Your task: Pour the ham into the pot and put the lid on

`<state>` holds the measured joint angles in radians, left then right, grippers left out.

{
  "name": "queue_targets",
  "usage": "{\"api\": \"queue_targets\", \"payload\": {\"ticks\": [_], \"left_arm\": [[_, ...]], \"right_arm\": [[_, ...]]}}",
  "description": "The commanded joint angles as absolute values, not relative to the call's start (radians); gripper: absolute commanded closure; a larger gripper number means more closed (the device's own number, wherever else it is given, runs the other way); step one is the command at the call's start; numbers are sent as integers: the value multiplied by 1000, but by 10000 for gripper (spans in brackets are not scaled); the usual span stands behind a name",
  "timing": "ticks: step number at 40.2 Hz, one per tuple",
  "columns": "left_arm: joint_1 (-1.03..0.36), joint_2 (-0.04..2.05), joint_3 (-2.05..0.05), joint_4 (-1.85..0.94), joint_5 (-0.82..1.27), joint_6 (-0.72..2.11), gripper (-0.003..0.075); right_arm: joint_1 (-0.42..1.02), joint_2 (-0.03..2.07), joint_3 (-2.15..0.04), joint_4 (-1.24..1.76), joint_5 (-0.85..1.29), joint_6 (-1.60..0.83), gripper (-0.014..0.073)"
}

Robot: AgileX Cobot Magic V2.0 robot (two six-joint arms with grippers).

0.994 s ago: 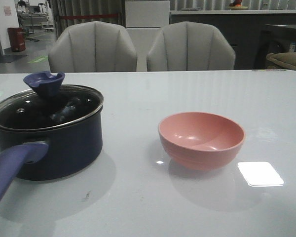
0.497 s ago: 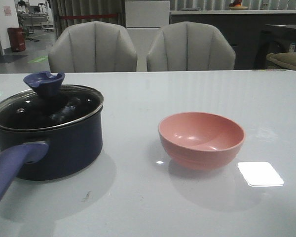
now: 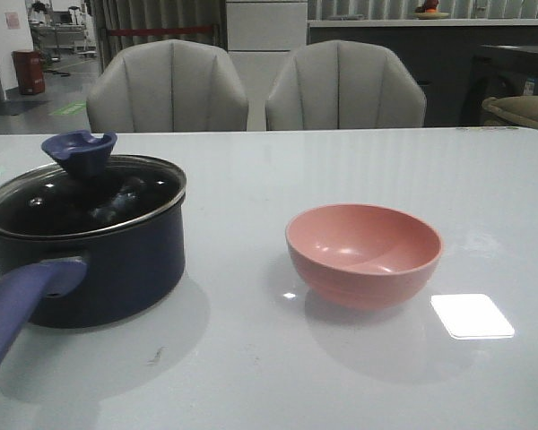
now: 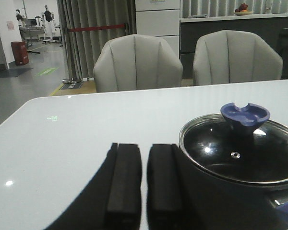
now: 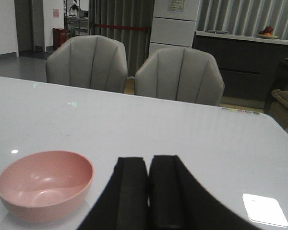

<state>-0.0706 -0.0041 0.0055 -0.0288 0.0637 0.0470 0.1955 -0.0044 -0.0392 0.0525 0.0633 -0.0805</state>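
The pot [image 3: 90, 255] sits on the left side of the white table [image 3: 341, 170], dark navy, with its long purple-blue handle [image 3: 22, 309] running toward me and off the near left edge of the front view. The lid [image 3: 85, 199] rests flat on the pot, its steel rim meeting the pot's rim all round, and the blue notched knob [image 3: 79, 152] stands upright on top. Through the glass the inside looks dark with a few glints; I cannot make out any ham in there.

The pink bowl [image 3: 364, 253] stands upright to the right of the pot, well apart from it, and its inside looks bare. A bright square reflection [image 3: 472, 315] lies on the table just beside the bowl on its right.

My left gripper [image 4: 144, 177] is well above the table just beside the pot, its two black fingers [image 4: 125, 177] drawn nearly together with only a thin slit between them and nothing pinched. The lid and knob are near it in the left wrist view, not touched.

My right gripper [image 5: 148, 191] hangs over the table near the pink bowl, its fingers [image 5: 130, 191] pressed together and holding nothing. The bowl lies off to one side of it, apart.

Two grey chairs [image 3: 255, 85] stand behind the far edge of the table
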Motion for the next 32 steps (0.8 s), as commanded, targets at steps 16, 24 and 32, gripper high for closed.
{"api": "queue_targets", "payload": {"ticks": [16, 24, 32], "left_arm": [[-71, -23, 27, -29, -20, 43, 586], [-71, -23, 27, -29, -20, 43, 586], [-71, -23, 27, -29, -20, 43, 586]], "right_arm": [[184, -29, 22, 22, -109, 25, 445], [184, -29, 22, 21, -109, 31, 445], [186, -29, 22, 21, -107, 31, 445]]}}
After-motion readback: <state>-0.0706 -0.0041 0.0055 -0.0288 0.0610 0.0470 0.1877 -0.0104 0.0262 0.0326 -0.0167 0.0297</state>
